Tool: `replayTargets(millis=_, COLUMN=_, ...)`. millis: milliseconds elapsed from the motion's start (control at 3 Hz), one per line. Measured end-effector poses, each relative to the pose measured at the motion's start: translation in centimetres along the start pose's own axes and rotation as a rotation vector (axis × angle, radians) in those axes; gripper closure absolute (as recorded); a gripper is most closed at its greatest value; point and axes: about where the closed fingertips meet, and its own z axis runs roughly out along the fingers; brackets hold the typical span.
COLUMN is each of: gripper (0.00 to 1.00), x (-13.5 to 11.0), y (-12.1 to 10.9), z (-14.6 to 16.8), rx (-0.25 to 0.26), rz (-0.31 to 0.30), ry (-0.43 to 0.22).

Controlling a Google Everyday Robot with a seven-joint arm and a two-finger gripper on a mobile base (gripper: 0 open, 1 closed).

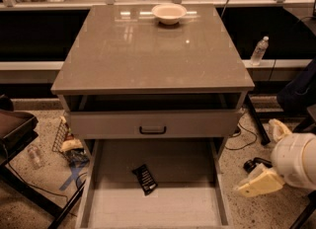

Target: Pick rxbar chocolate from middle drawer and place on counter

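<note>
Note the gripper [256,186] low at the right of the view, outside the cabinet, above the speckled floor, touching nothing. It is spread fully open. Find the rxbar chocolate [145,179] well to the left of the gripper and about level with it in the view, lying flat on the floor of the open middle drawer [163,208], clear of both side walls. Record as a small black rectangular wrapped bar with white print, set at a slant. Find the tabletop [148,60] up and left of the gripper, glossy grey-brown, carrying a white bowl [169,13] near its far edge.
</note>
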Motion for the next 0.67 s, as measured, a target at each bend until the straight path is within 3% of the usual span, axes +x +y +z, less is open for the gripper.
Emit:
replayTargets(millis=333, gripper=0.00, x=0.20, y=-1.29, z=0.23, rx=0.079, rz=0.009, ry=-0.023)
replayTargets(millis=667, gripper=0.00, x=0.19, y=-1.29, z=0.23, rx=0.079, rz=0.009, ry=-0.023)
